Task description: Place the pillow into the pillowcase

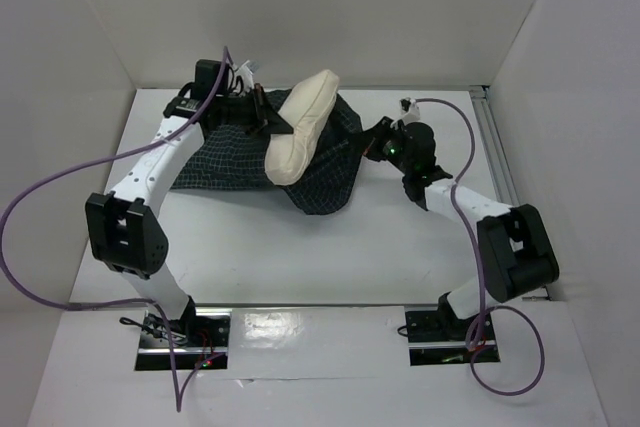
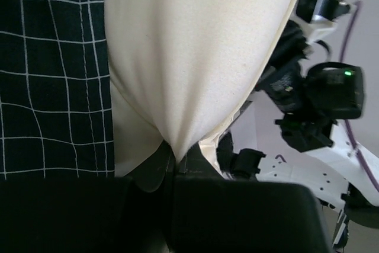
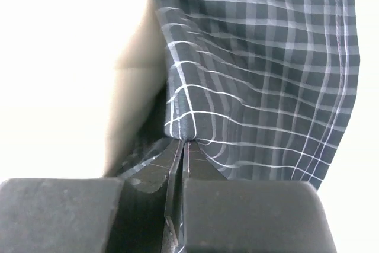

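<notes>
Both grippers are clamped on cloth, the left on the pillow and the right on the pillowcase.

The left gripper pinches a fold of the pillow, jaws tight on the cream cloth. The right gripper is closed on an edge of the pillowcase, which puckers up from the pinch. The pillow hangs slantwise from the left gripper, well above the far middle of the table. The pillowcase spreads beneath it from the left arm to the right gripper, and its near edge lies uneven. Bare table runs from that edge to the arm bases, and side walls close in on both flanks.
</notes>
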Robot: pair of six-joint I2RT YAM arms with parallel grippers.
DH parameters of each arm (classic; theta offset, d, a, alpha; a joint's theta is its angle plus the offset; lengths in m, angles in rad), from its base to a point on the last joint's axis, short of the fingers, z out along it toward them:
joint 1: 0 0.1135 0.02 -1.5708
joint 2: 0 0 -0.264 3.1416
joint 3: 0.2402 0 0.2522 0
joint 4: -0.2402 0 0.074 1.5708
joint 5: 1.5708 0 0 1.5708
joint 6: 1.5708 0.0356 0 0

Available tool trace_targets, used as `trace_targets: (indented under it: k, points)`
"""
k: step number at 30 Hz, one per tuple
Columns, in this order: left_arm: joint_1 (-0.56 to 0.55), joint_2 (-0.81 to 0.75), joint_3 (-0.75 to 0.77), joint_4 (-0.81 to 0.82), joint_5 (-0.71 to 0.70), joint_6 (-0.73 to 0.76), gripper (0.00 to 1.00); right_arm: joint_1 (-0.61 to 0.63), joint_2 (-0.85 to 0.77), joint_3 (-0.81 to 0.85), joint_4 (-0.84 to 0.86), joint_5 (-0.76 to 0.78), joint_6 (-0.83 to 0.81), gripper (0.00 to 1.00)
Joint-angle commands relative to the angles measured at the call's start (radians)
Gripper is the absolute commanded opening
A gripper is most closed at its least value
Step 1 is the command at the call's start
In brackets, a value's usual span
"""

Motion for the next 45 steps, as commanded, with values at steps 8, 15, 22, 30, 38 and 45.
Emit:
trace_targets:
  k: [8, 15, 22, 30, 38, 45]
  points:
    - [-0.179, 0.260, 0.145, -0.326, -0.250, 0.270, 0.00, -0.133, -0.116, -0.053, 0.157, -0.193, 0.089, 0.00]
    - [-0.288, 0.308, 0.039, -0.382, -0.433, 0.347, 0.00, -0.242, -0.096, -0.105, 0.442, -0.248, 0.304, 0.00]
    - [-0.328, 0.374, -0.010, -0.426, -0.626, 0.350, 0.00, -0.313, -0.106, -0.061, 0.534, -0.248, 0.364, 0.00]
    - [-0.328, 0.476, -0.021, -0.396, -0.649, 0.362, 0.00, -0.313, -0.225, -0.010, 0.559, -0.248, 0.353, 0.00]
    - [-0.328, 0.542, -0.042, -0.382, -0.648, 0.385, 0.00, -0.313, -0.228, 0.083, 0.573, -0.225, 0.339, 0.00]
    - [-0.328, 0.582, 0.004, -0.371, -0.648, 0.376, 0.00, -0.258, -0.208, 0.157, 0.625, -0.334, 0.325, 0.00]
